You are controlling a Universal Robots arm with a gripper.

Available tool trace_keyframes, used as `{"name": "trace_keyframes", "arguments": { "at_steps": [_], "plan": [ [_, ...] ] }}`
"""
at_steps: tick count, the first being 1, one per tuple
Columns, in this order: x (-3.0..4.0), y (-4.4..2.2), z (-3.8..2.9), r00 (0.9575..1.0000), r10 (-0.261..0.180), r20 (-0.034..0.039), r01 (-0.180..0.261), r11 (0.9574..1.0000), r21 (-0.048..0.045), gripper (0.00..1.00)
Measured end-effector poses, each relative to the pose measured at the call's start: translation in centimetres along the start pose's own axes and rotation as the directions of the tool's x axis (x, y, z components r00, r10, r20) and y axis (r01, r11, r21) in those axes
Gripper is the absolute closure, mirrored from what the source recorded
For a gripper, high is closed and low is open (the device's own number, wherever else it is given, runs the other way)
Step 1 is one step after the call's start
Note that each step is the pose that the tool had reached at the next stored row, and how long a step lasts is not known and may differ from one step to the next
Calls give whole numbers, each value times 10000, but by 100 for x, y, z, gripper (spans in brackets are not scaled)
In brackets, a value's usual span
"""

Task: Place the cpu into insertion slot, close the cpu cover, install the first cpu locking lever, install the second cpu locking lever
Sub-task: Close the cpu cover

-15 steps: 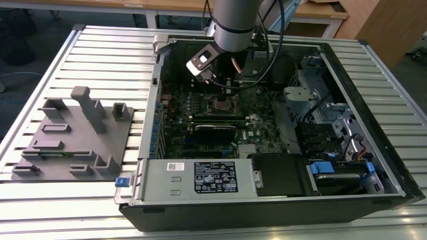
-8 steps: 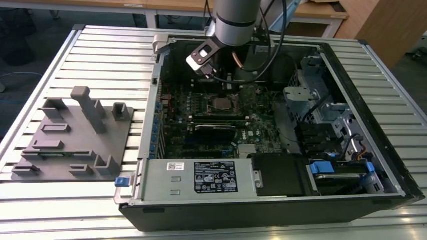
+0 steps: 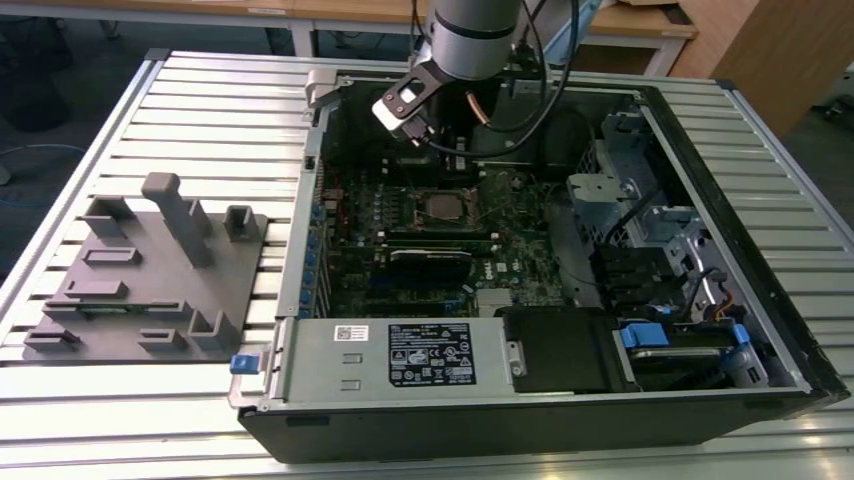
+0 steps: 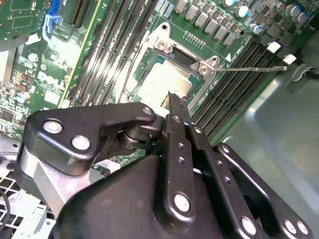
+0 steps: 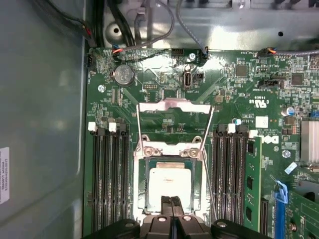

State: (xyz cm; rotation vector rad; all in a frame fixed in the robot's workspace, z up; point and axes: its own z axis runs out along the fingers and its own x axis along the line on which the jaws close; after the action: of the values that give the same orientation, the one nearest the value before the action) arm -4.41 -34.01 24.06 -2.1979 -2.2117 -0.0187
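The cpu [image 5: 170,181], a pale square chip, lies seated in the insertion slot [image 5: 142,172] on the green board. The cpu cover [image 5: 174,105], a silvery frame with a large window, is swung back off the socket on the far side of its hinge. A thin wire locking lever [image 5: 211,191] runs free along one side of the socket and sticks out past its corner in the second wrist view [image 4: 251,69]. My gripper [image 5: 171,200] is shut with nothing between its fingers, its tip over the cpu's near edge [image 4: 174,97]. In the exterior view the slot [image 3: 441,207] lies below my arm [image 3: 470,40].
The open computer case [image 3: 694,130] lies on a slatted table. A grey fixture block [image 3: 147,285] sits at the exterior view's left. Black memory slots [image 5: 107,169] flank the socket, with one green memory stick [image 5: 251,174]. Cables [image 5: 144,30] hang by the case wall.
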Motion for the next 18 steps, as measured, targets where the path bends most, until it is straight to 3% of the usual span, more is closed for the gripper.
{"name": "trace_keyframes", "arguments": {
  "at_steps": [18],
  "plan": [
    [1,-1,-57,10000,0,1,0,10000,1,90]
  ]
}}
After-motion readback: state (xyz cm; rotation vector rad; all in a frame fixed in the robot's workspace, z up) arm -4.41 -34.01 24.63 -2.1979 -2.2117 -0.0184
